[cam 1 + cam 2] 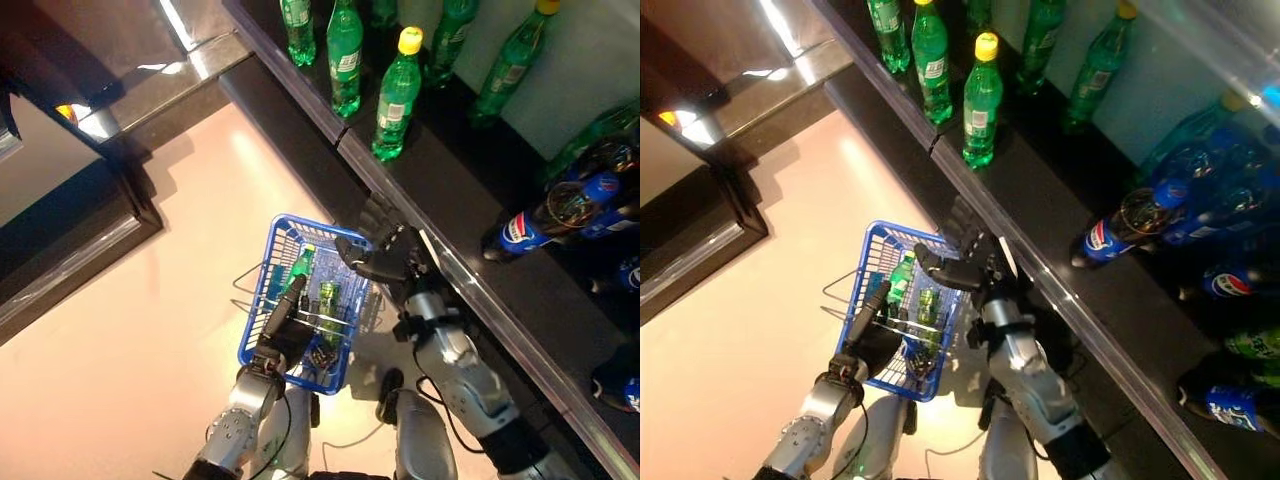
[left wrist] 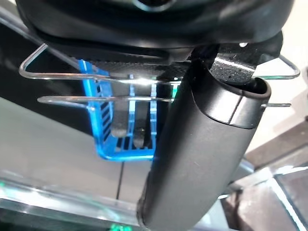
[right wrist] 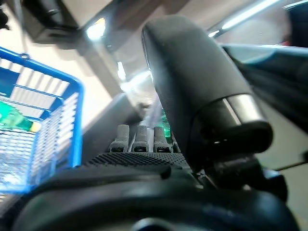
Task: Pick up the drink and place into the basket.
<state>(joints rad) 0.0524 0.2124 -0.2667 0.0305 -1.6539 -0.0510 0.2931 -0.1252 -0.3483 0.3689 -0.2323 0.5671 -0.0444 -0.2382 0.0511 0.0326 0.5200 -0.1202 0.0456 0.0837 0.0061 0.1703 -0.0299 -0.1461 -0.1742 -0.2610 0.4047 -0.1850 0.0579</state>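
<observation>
My left hand [image 1: 283, 325] is curled round the wire handle [image 2: 96, 76] of a blue basket [image 1: 318, 231] and holds it in front of me. Two green bottles [image 1: 328, 300] lie inside the basket, one with a yellow cap [image 1: 300, 264]. My right hand [image 1: 388, 252] hovers over the basket's right rim, next to the shelf edge. Its fingers [image 3: 139, 139] are straight and nothing is in it. A green bottle with a yellow cap [image 1: 398, 95] stands upright on the dark shelf beyond that hand.
The dark shelf [image 1: 450, 190] runs diagonally on the right behind a silver rail [image 1: 480, 290]. Several green bottles [image 1: 345, 60] stand along it. Blue cola bottles [image 1: 540, 225] stand further right. A dark cabinet [image 1: 80, 230] stands at the left across the pale floor [image 1: 130, 350].
</observation>
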